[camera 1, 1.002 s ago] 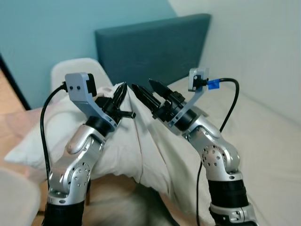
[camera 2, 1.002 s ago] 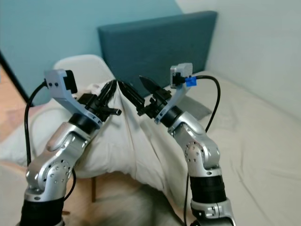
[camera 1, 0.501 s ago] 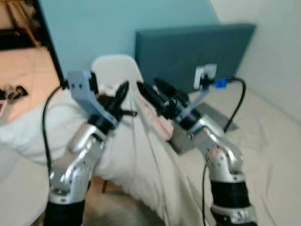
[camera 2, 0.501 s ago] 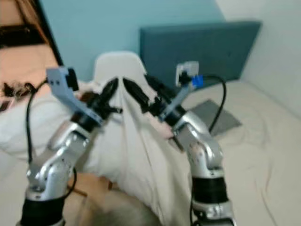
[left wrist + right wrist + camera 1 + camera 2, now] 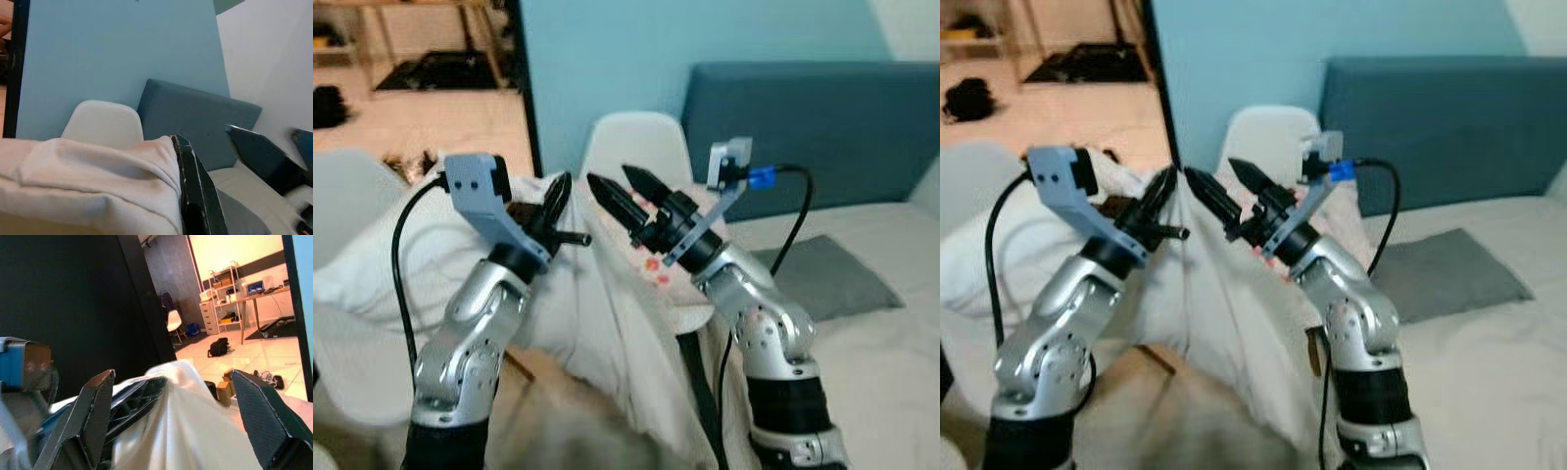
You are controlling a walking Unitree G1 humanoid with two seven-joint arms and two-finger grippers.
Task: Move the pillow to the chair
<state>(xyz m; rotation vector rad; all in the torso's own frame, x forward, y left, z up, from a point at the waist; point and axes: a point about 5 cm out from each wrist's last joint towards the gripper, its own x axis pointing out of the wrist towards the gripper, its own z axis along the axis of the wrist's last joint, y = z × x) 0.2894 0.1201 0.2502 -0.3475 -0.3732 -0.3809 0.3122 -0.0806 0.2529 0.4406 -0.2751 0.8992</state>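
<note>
White fabric of the pillow (image 5: 607, 313) hangs in the middle of the head views, its top edge bunched up at about 12 o'clock of the cloth and the rest draping down toward 6 o'clock between the two silver arms, clear of the seat behind it. At roughly 9 o'clock of that bunch, the left gripper (image 5: 558, 201) has its black fingers pressed together on the pillow's top fold; the left wrist view shows one finger (image 5: 195, 191) lying tight against the gathered cloth. At about 3 o'clock of the bunch, the right gripper (image 5: 625, 193) holds its two pointed fingers spread, with the fabric rising between them in the right wrist view and neither tip pinching it. Behind the pillow, toward 12 o'clock, stands the white chair (image 5: 636, 147) against the blue wall (image 5: 607, 59). Farther toward 3 o'clock sit the teal headboard (image 5: 822, 127), a grey cushion (image 5: 822, 279) and the pale bed (image 5: 891, 382).
</note>
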